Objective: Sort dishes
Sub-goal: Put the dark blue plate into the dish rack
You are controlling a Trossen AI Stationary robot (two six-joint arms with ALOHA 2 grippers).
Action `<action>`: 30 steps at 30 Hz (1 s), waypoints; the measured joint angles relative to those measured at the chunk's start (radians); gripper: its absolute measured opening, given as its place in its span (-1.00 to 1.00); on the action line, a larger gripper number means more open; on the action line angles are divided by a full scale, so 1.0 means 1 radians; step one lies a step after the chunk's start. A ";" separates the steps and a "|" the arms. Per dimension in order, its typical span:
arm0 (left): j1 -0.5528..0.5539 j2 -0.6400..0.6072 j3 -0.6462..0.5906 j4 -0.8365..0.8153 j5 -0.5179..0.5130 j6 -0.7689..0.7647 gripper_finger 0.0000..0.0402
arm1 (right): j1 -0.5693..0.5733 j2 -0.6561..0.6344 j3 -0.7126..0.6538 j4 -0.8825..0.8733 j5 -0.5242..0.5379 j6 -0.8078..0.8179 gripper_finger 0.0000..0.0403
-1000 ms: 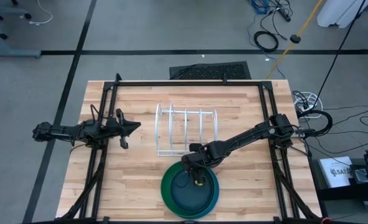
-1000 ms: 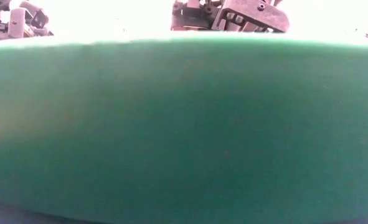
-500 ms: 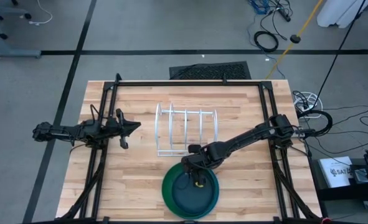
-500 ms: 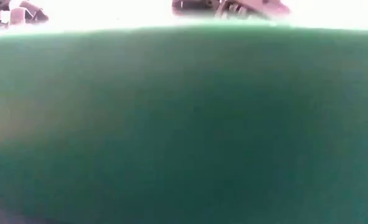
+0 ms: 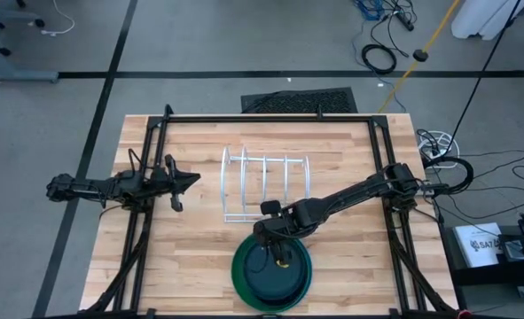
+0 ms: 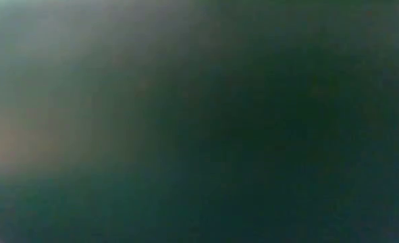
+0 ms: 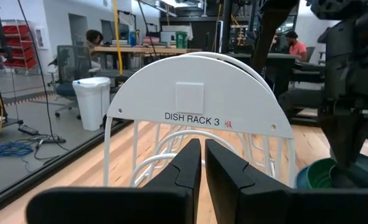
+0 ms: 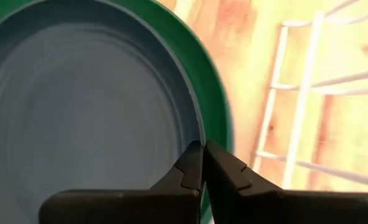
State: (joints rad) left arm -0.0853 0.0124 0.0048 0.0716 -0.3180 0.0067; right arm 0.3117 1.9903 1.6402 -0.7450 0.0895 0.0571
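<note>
at the counter's [image 5: 199,257] near edge the green plate [image 5: 237,276] carries a dark dish [image 5: 270,282]; the right tool [image 5: 281,257] is pinched shut on the dark dish's rim. behind stands the white rack [image 5: 263,186]; the left tool [image 5: 191,182], closed, waits beside it.

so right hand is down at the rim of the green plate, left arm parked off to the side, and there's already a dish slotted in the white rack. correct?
Not quite: the white rack holds no dish; the high view shows its slots bare. The rest stands. The right hand is down at the rim of the green plate, fingers shut on the rim in the right wrist view, and the left hand is parked to the rack's left.
</note>
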 joint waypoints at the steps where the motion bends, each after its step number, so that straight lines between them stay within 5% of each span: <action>1: 0.000 0.000 0.000 0.000 0.000 0.000 -0.83 | 0.001 0.000 0.015 -0.018 0.016 -0.010 -1.00; 20: 0.000 0.000 0.000 0.001 -0.001 0.000 -0.83 | 0.005 -0.005 0.440 -0.218 0.311 -0.350 -1.00; 30: 0.000 0.000 0.000 0.049 0.054 0.007 -0.83 | 0.005 -0.130 0.478 -0.166 0.387 -0.423 -1.00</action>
State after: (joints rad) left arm -0.0853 0.0120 0.0048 0.1204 -0.2636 0.0135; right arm 0.3168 1.8604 2.1181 -0.9110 0.4763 -0.3660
